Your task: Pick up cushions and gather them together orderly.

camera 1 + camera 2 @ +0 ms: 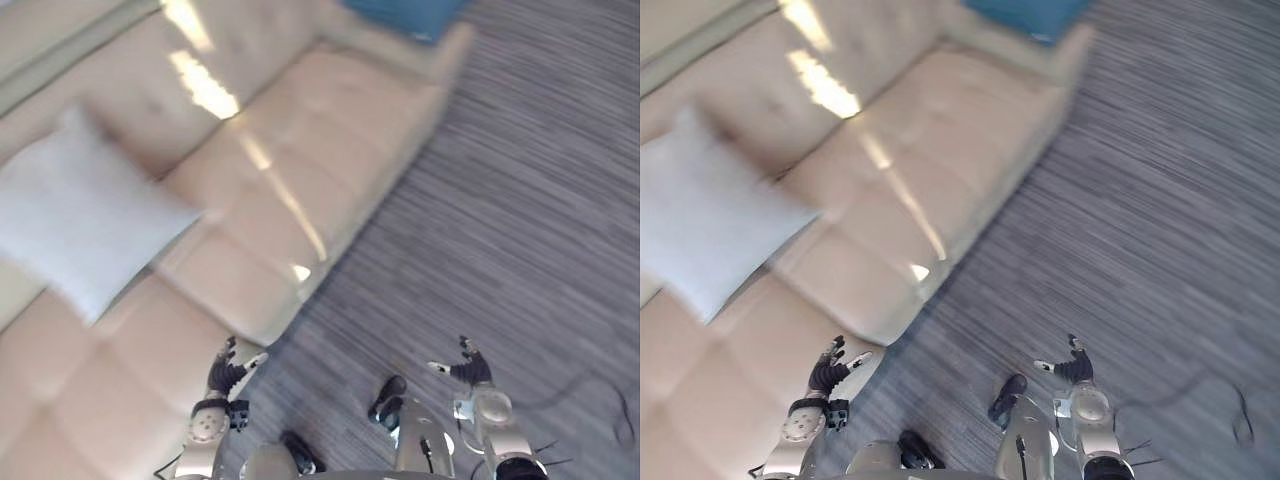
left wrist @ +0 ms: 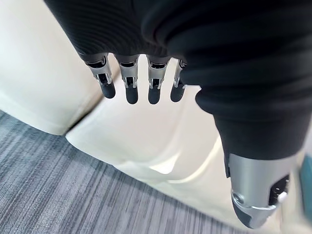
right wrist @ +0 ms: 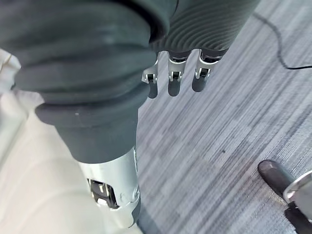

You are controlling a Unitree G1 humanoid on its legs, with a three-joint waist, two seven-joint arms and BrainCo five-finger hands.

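1. Your left hand [image 1: 228,372] hung just over the front edge of the sofa [image 1: 300,130]. Its fingers [image 2: 127,90] were straight and loose, side by side, and held nothing.
2. Your right hand [image 1: 468,368] hung over the grey floor [image 1: 500,200], well apart from the sofa. Its fingers [image 3: 174,83] were loose too, with nothing in them.
3. The white cushion [image 1: 85,215] sat on the sofa seat and looked to lean on the back of the sofa. From your left hand it lay across the seat, up by the back edge and a bit to your left.
4. Your left hand was the nearer one to it. Your right hand would have had to cross the floor and the whole seat first.
5. The white cushion looked about square, so it had no real long side. It stood square to the sofa, with its edges running along and across it.
6. The blue cushion [image 1: 405,15] lay at the far end of the sofa, well apart from both hands and from the white cushion. Part of it was cut off, so you could not tell which way it pointed.
7. I think the white cushion was the one to go for first, with a reach by the left hand across the seat to the back of the sofa.
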